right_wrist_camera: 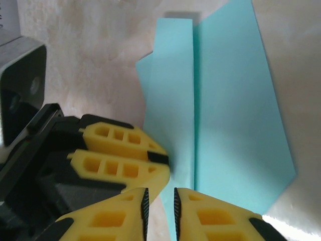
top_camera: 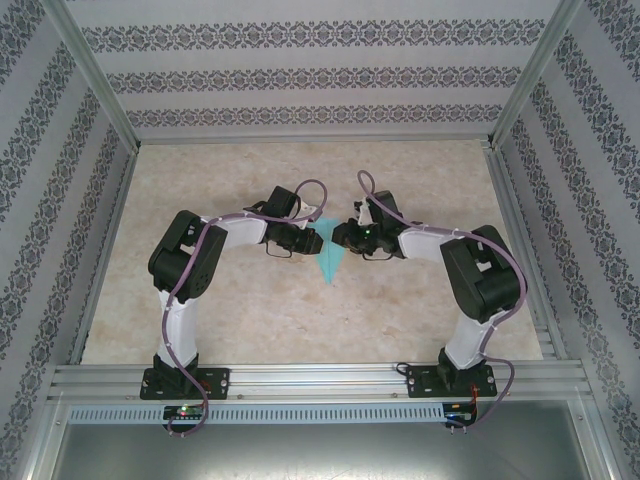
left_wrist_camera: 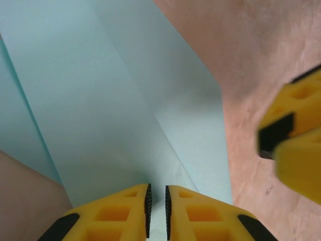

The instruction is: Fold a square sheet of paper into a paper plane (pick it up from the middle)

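The teal-blue square sheet of paper lies folded into a slim paper plane [top_camera: 330,258] on the table, its point toward the arms. A centre fold [right_wrist_camera: 193,100] runs between flat wings [right_wrist_camera: 235,125]. My left gripper [top_camera: 312,240] comes at it from the left. Its jaws [left_wrist_camera: 157,203] stand a narrow gap apart over the paper [left_wrist_camera: 100,100], which shows in the gap. From the right, my right gripper [top_camera: 337,237] meets it tip to tip. Those jaws [right_wrist_camera: 159,206] are slightly open at the plane's right side with nothing clamped. The left gripper's fingers [right_wrist_camera: 125,155] sit just beside them.
The beige tabletop [top_camera: 250,310] lies inside patterned walls and metal frame posts [top_camera: 95,85]. An aluminium rail [top_camera: 320,380] carrying both arm bases runs along the near edge. The two forearms angle inward and crowd the table's middle.
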### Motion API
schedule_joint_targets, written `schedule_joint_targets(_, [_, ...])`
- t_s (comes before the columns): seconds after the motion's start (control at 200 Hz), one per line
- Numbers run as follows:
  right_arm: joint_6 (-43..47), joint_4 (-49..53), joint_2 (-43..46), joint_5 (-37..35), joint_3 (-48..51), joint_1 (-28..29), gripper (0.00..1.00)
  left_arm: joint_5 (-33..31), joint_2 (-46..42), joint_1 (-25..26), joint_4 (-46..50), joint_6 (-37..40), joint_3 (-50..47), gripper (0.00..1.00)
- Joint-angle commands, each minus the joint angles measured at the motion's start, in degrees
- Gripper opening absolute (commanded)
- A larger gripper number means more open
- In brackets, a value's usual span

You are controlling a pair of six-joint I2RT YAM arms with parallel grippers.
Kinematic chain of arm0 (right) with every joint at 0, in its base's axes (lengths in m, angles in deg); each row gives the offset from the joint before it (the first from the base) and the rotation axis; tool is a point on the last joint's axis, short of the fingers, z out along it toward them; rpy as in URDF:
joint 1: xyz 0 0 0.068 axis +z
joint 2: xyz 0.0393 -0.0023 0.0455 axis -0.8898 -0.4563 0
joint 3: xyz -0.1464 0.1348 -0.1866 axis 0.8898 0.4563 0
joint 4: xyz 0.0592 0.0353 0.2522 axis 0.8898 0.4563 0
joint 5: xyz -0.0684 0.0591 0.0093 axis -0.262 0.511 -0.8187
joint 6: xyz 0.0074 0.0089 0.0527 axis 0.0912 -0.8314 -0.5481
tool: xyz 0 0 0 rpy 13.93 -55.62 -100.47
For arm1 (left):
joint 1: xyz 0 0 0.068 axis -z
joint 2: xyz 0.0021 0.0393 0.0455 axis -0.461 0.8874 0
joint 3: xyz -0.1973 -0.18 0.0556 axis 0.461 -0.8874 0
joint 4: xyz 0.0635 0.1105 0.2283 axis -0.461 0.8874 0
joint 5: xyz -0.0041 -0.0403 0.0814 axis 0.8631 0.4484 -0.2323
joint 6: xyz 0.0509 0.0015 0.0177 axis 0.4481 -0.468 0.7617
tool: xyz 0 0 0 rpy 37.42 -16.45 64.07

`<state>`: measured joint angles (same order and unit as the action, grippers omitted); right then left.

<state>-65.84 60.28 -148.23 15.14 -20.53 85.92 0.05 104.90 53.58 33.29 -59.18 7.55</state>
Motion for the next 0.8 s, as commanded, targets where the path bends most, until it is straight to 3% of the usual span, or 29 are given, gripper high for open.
schedule_joint_targets(0.0, [2.18,1.38,-2.91,2.04,-2.83,-0.71,0.24,1.18,-3.09,0.07,3.48,-0.65,2.15,0.21])
schedule_joint_targets(0.275, [3.48,2.77,-7.72,3.15,-7.76,-1.10,0.28,-2.21,-5.43,-0.02,6.72,0.89,2.61,0.28])
schedule_joint_targets(0.55, [4.50,4.21,-11.07,4.69,-11.65,-1.27,0.31,-6.48,-5.43,0.03,8.20,1.94,1.77,0.30])
schedule_joint_targets(0.794, [5.20,5.07,-12.75,5.80,-13.49,-1.19,0.33,-6.31,-5.30,-0.27,6.81,1.29,0.83,0.31])
